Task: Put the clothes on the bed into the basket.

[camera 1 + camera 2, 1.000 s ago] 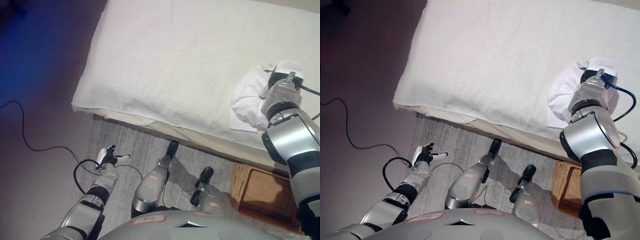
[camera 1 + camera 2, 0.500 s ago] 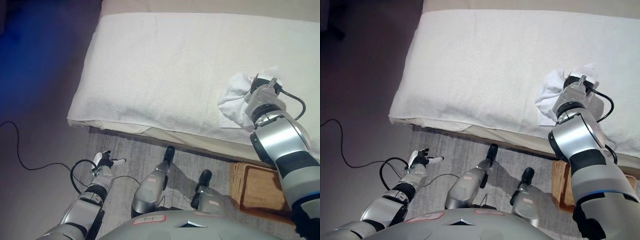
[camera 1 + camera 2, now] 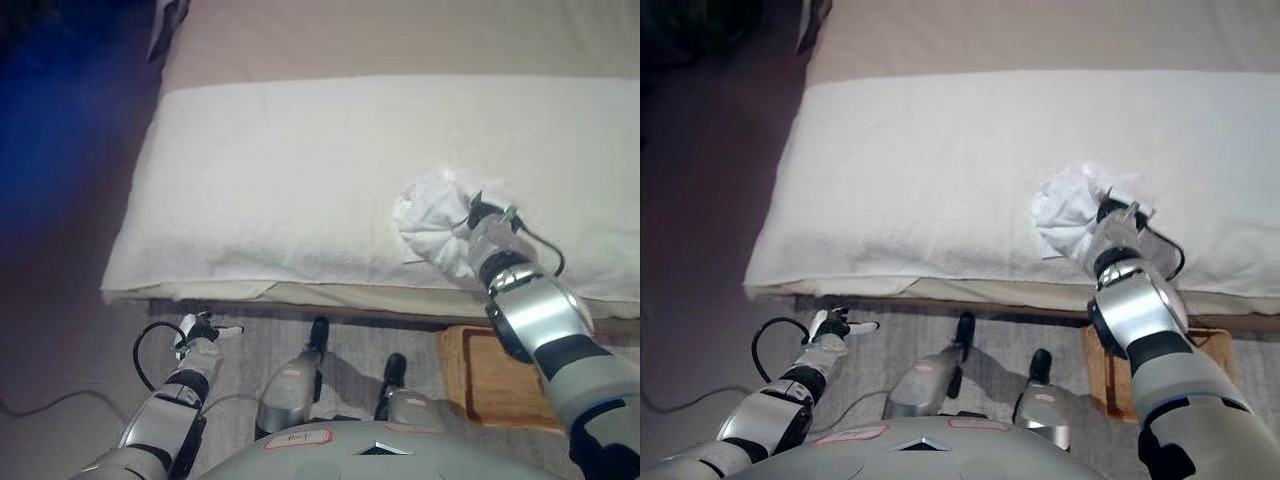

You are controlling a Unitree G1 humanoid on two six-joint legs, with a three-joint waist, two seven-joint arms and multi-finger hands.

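Right robot hand (image 3: 478, 222) buried in a bunched white garment (image 3: 432, 222) on the bed (image 3: 290, 180), near its front edge; finger state cannot be told. Wicker basket (image 3: 490, 375) on the floor below the bed edge. Left robot hand (image 3: 197, 329) at about bed-top height in front of the bed, fingers relaxed and spread.

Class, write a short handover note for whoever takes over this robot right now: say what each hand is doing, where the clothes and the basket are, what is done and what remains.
Right hand: reaching onto the white towel-covered bed, buried in the bunched white garment; whether the fingers are gripping it cannot be told.
Left hand: idle and at about bed-top height in front of the bed, fingers relaxed, holding nothing.
Woven brown basket: on the floor below the bed edge, under the right arm; no clothing is visible in it.
Done: the garment is reached.
Left: make sure it is gripped, lift it off the bed and drop it in the basket.
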